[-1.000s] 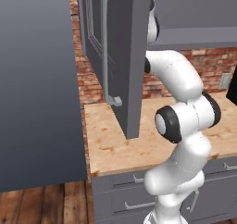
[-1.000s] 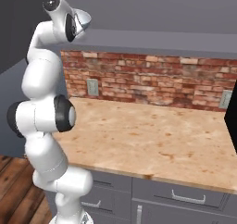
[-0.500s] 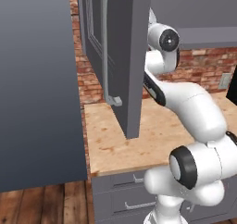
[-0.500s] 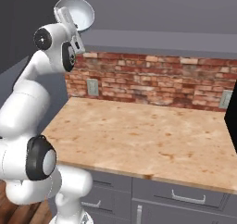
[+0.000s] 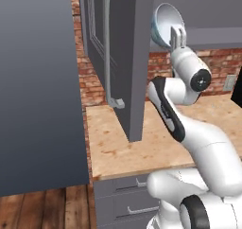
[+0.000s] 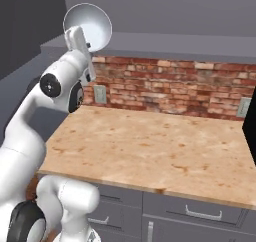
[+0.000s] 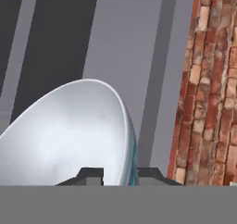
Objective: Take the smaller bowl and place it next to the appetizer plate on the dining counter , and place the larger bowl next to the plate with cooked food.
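Note:
A white bowl [image 5: 165, 23] with a pale inside and a blue-green outside is held high in the air, tipped on edge, just right of the open cabinet door. My gripper [image 5: 177, 35] is shut on its rim from below. From the right base view the bowl [image 6: 88, 25] stands above the counter's left end with the gripper [image 6: 78, 36] under it. In the hand view the bowl [image 7: 65, 135] lies between the fingertips of the gripper [image 7: 119, 173]. I cannot tell which of the two bowls it is. The plates and the dining counter are out of view.
A grey cabinet door [image 5: 134, 57] with a long handle [image 5: 111, 48] stands open over the wooden counter [image 6: 150, 146]. A brick wall [image 6: 170, 91] backs the counter and grey drawers [image 6: 190, 213] sit below it. A tall dark panel [image 5: 38, 81] stands at left.
The hand has swung away from the cabinet and to the right, carrying the bowl with it. The arm's elbow has dropped lower and the bowl now shows wholly beside the door.

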Robot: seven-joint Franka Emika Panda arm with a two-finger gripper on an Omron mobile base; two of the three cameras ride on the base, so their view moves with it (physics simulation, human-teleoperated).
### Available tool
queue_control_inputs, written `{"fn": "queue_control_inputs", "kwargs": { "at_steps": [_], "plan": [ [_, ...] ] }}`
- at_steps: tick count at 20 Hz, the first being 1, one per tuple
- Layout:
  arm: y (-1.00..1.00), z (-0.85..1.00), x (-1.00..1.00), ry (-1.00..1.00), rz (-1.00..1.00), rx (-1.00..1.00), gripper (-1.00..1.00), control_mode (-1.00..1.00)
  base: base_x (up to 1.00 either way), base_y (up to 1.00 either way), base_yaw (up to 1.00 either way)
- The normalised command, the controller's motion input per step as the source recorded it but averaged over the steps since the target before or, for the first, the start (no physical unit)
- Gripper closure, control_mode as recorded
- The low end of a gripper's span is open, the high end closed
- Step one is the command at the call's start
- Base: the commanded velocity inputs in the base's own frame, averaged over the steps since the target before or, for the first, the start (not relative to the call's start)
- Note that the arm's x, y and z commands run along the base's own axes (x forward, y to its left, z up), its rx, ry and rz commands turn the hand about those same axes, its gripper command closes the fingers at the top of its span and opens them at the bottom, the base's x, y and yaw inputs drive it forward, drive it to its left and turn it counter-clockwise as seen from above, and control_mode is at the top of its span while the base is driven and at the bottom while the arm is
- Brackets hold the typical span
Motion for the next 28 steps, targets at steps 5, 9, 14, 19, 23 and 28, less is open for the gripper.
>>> {"fn": "queue_control_inputs", "kwargs": {
  "at_steps": [5,9,14,19,23,28],
  "plan": [
    [-0.32,-0.36,-1.0,0.2,0.0,0.01,1.0,-1.0,0.0,0.0,0.0],
    [-0.16,-0.42,-1.0,0.33,0.0,-0.02,1.0,-1.0,0.0,0.0,0.0],
    [-0.01,-0.53,-1.0,0.56,0.0,-0.14,1.0,-1.0,0.0,0.0,0.0],
    [0.0,-0.76,-0.75,0.57,0.12,-0.23,1.0,-1.0,0.0,0.0,0.0],
    [0.0,-0.42,-0.29,0.44,0.27,-0.17,1.0,-1.0,0.0,0.0,0.0],
    [0.0,-0.5,0.0,0.21,0.35,-0.07,1.0,-1.0,0.0,0.0,0.0]
  ]
}}
